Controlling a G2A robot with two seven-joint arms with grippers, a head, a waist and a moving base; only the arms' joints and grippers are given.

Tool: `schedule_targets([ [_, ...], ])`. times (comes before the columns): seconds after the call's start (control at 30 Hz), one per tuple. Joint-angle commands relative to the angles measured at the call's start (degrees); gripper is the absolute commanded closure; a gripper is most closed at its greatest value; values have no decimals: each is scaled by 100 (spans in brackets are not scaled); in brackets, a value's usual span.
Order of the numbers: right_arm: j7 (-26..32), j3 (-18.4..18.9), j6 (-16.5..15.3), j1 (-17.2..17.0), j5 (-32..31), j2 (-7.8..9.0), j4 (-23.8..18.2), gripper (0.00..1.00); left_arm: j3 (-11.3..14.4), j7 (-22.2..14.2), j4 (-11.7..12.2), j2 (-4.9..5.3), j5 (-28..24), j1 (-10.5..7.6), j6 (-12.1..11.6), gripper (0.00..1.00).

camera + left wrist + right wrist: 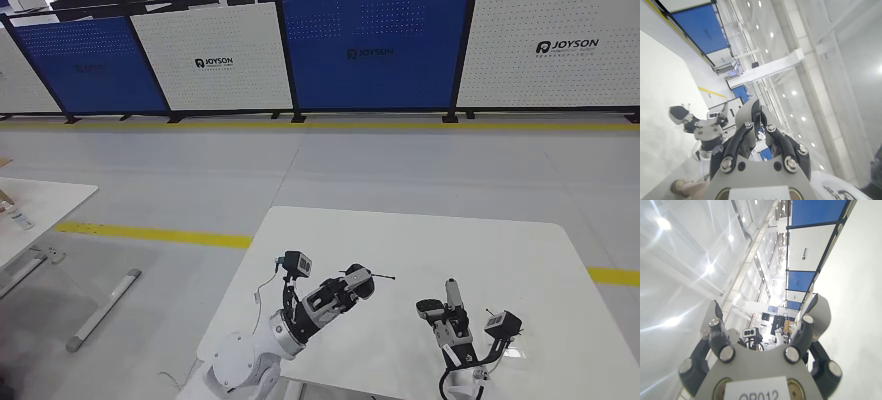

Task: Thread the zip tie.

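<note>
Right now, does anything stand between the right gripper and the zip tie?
Nothing visible does: the zip tie juts from the shut left gripper toward the open right gripper, across an open gap.

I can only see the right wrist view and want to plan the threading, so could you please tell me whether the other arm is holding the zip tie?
Observer: Yes. In the top view the left gripper is shut on the zip tie, a thin dark strip sticking out past its fingers.
Operator: Thank you. Which way does the free end point?
Observer: Across the table towards the right gripper, with a clear gap between the two.
Operator: Do the left fingers look fully closed?
Observer: In the left wrist view the fingers meet at their tips.
</note>
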Motion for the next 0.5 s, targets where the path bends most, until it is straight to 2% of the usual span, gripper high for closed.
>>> schedule_targets([
  [0.0,0,0,0,0,0,0,0,0,-30,-56,-17,9,20,32,3,100],
  [0.23,0,0,0,0,0,0,0,0,-2,-16,17,6,33,12,49,100],
  [0.33,0,0,0,0,0,0,0,0,178,72,264,-4,249,-116,195,100],
  [0.47,0,0,0,0,0,0,0,0,345,158,580,-21,308,-251,241,100],
])
